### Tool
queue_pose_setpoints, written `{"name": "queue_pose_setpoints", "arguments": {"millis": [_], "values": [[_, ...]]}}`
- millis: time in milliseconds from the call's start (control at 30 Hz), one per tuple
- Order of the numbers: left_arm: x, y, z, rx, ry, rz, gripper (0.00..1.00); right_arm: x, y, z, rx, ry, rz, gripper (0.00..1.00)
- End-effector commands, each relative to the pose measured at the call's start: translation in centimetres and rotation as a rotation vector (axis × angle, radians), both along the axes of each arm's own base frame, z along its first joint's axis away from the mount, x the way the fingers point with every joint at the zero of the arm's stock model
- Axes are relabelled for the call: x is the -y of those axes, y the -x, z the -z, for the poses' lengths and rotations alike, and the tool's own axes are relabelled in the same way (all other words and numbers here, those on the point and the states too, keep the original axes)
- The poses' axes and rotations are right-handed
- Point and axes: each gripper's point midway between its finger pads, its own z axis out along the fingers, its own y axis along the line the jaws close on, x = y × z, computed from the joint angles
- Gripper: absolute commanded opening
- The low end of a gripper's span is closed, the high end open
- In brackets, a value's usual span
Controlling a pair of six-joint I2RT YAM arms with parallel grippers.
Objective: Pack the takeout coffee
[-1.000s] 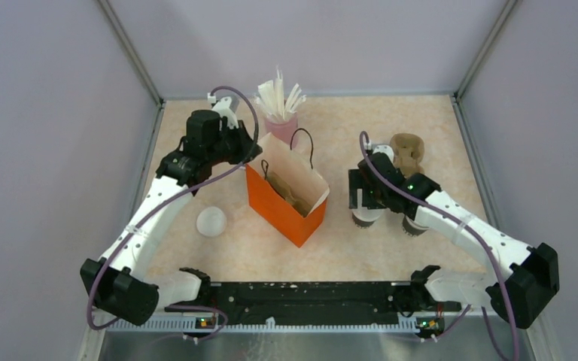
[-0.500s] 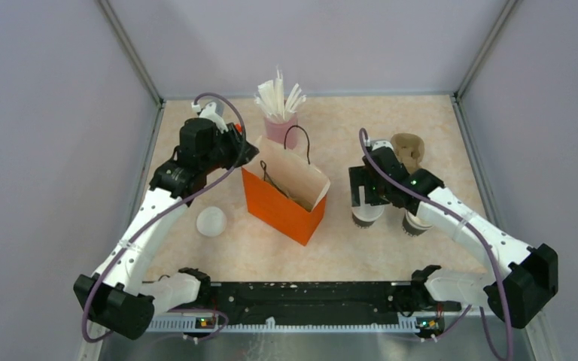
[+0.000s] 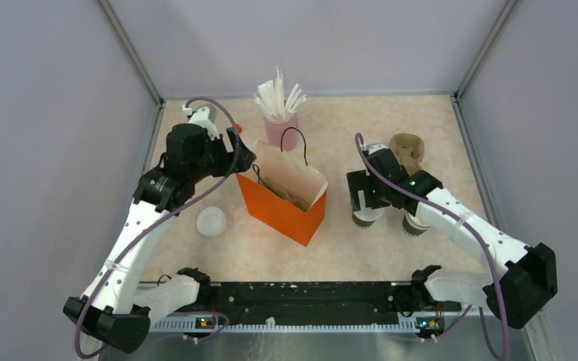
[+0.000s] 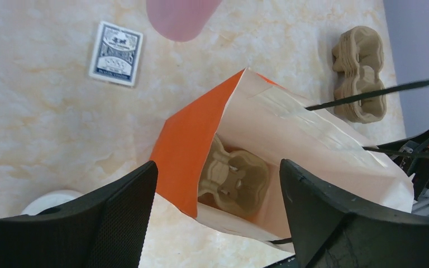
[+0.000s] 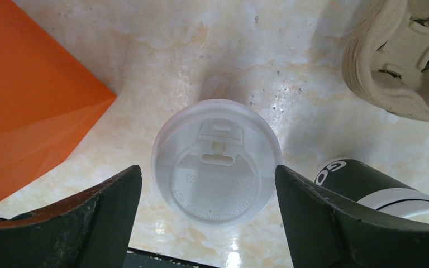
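The takeout coffee (image 5: 217, 162), a dark cup under a round white lid, stands right of the orange bag (image 3: 282, 204). My right gripper (image 5: 208, 174) hovers just above it, open, one finger on each side of the lid and neither touching. In the top view the right gripper (image 3: 366, 192) covers most of the takeout coffee (image 3: 366, 219). My left gripper (image 4: 218, 170) is open above the bag's (image 4: 184, 146) left rim, holding nothing. The bag stands open with a cardboard cup carrier (image 4: 238, 177) inside. From above, the left gripper (image 3: 239, 156) sits at the bag's far left corner.
A second dark cup (image 5: 377, 187) stands right of the lidded one. A stack of cardboard carriers (image 3: 407, 151) lies behind it. A pink cup of straws (image 3: 280, 125) stands behind the bag. A loose white lid (image 3: 211, 221) lies left of the bag, and a card deck (image 4: 116, 53) lies beyond it.
My left gripper has opened and let go of the bag's rim, drawing back to the left. The bag has shifted slightly left. The right gripper has barely moved.
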Motion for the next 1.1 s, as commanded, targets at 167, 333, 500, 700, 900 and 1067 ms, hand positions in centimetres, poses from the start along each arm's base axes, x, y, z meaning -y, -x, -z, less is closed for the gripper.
{"name": "queue_pose_setpoints", "arguments": {"millis": [167, 333, 500, 700, 900, 1067], "values": [[-2.9, 0.7, -3.6, 0.123, -0.098, -0.067, 0.86, 0.6, -0.6, -0.6, 0.004, 0.066, -0.041, 0.86], [-3.4, 0.6, -4.6, 0.160, -0.098, -0.098, 0.86, 0.0, -1.1, -2.3, 0.023, 0.040, -0.052, 0.86], [-3.6, 0.5, -5.0, 0.179, -0.100, -0.102, 0.86, 0.0, -1.1, -2.8, 0.028, 0.047, -0.068, 0.87], [-3.3, 0.4, -5.7, 0.206, -0.107, -0.075, 0.86, -0.3, -0.4, -1.6, 0.002, 0.057, -0.147, 0.88], [-3.4, 0.3, -6.0, 0.215, -0.114, -0.083, 0.86, -0.4, -0.4, -0.7, -0.017, 0.067, -0.165, 0.88], [-3.2, 0.2, -5.7, 0.203, -0.114, -0.070, 0.86, 0.0, -0.2, 0.0, -0.043, 0.100, -0.168, 0.89]]}}
